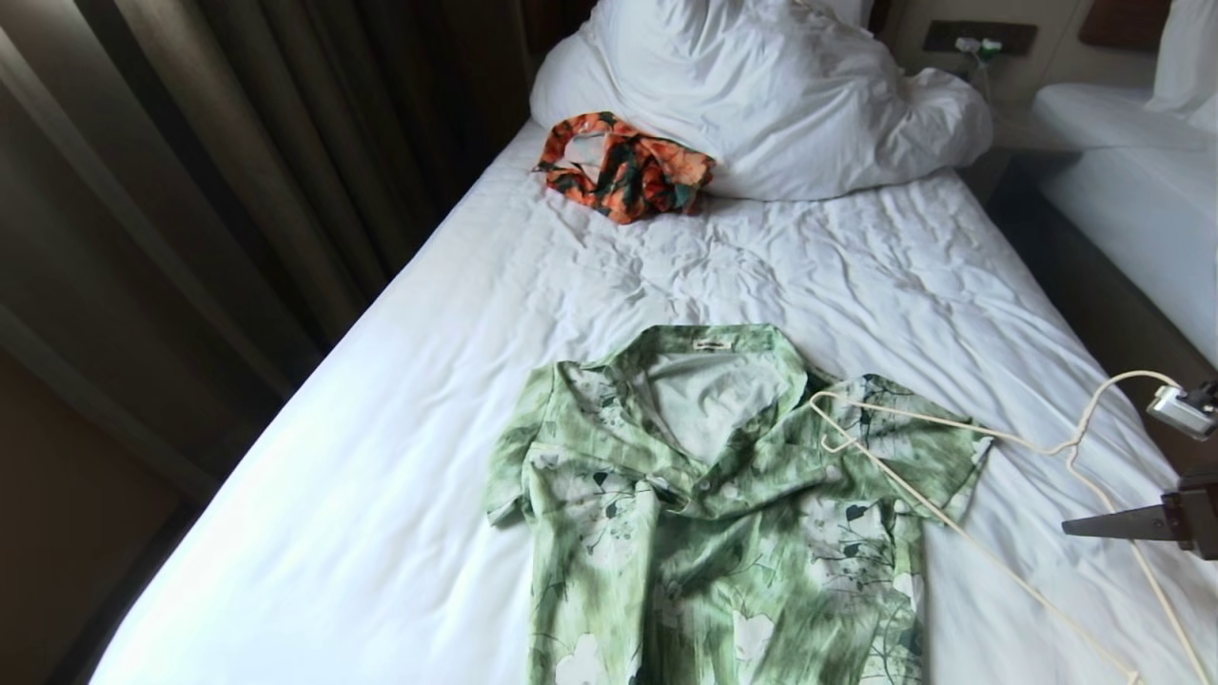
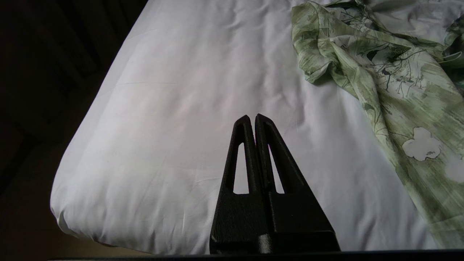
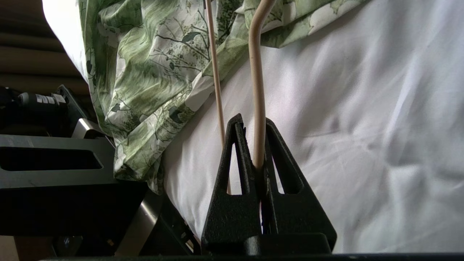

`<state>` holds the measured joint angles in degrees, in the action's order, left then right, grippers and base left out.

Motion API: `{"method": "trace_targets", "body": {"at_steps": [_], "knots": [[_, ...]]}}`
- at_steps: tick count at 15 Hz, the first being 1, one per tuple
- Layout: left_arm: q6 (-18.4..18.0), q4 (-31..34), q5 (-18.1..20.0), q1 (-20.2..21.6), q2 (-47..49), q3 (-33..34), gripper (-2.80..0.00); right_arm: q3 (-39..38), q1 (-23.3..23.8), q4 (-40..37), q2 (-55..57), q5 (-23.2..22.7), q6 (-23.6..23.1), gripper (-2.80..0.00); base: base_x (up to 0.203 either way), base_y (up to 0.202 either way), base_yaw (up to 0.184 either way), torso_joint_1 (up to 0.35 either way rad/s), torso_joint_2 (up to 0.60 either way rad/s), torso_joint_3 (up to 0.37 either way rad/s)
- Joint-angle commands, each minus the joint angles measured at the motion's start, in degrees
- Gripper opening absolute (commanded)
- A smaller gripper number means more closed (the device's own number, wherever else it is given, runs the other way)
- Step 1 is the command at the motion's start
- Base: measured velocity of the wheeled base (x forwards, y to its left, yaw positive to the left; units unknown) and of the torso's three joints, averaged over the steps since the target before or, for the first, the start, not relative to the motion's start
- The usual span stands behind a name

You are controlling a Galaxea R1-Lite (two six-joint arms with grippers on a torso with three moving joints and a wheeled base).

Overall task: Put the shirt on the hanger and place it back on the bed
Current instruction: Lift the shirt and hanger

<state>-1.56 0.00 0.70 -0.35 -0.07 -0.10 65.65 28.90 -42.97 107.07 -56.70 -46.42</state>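
Note:
The light green flowered shirt [image 1: 714, 504] lies flat, collar open, on the near half of the bed [image 1: 381, 428]. The cream wire hanger [image 1: 1054, 449] rests partly over the shirt's right sleeve, its hook pointing toward the bed's right edge. At the right edge of the head view my right gripper [image 1: 1068, 526] is shut on the hanger's wire. The right wrist view shows the wire [image 3: 256, 90] pinched between the fingers of that gripper [image 3: 253, 121], with the shirt [image 3: 145, 72] beyond it. My left gripper [image 2: 252, 116] is shut and empty, over bare sheet to the left of the shirt [image 2: 391, 79].
An orange-and-teal garment [image 1: 623, 166] lies crumpled by the bunched white duvet [image 1: 780, 95] at the bed's head. Dark curtains [image 1: 190, 190] run along the left side. A second white bed [image 1: 1142, 190] stands to the right across a dark gap [image 1: 1094, 285].

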Motion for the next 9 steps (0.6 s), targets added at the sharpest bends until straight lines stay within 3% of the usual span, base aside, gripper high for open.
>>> {"method": "trace_targets", "body": {"at_steps": [1,9], "knots": [[0.1,0.0,0.0,0.0,0.1,0.0,-2.8,-0.4,0.0,-0.2,-4.0,-0.3,-0.2,-2.8,0.0,0.0,0.0,0.0,0.0,0.0],[0.0,0.0,0.0,0.0,0.1,0.0,-2.8,-2.3,-0.5,0.0,-11.9,-0.3,-0.6,-2.8,0.0,0.0,0.0,0.0,0.0,0.0]]}}
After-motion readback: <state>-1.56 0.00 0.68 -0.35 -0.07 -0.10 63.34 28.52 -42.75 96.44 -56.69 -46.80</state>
